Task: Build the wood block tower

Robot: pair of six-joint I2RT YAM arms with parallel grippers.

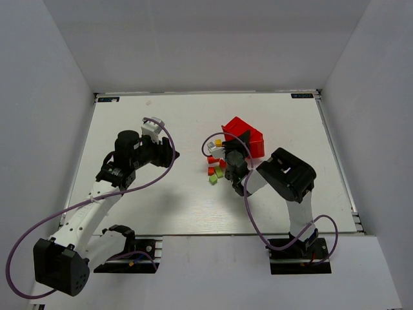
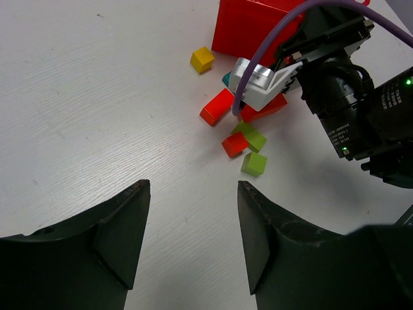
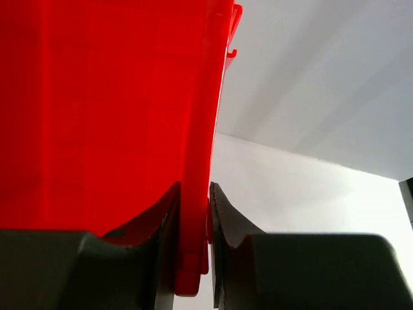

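Wooden blocks (image 2: 235, 143): scattered in a loose cluster on the bench (image 2: 97, 97), just beside the red bin (image 2: 248, 26).
- Yellow cube (image 2: 202, 59) off alone, closest to the bin.
- Teal piece (image 2: 226, 79) mostly hidden behind the right wrist's white camera housing (image 2: 258, 84).
- Two red bars (image 2: 217, 106) mid-cluster, one partly under that housing.
- Small red cube touching a lime one, second lime cube (image 2: 254, 163) just beside them, nearest the left arm.

Left fingers (image 2: 132, 210): part open, nothing between, well up over bare bench. Pointed at the cluster but clear of it, with open bench between tips and the nearest lime cube.

Right fingers (image 3: 226, 219): clamped tight on the bin's thin wall, one finger on each face. Bin looks tipped in the top view. Cluster sits right below that wrist, on the side facing the left arm.

Writing: small stickers (image 1: 301, 95) at the bench's far corners, too small to read. Can't make out any lettering on the arms either.
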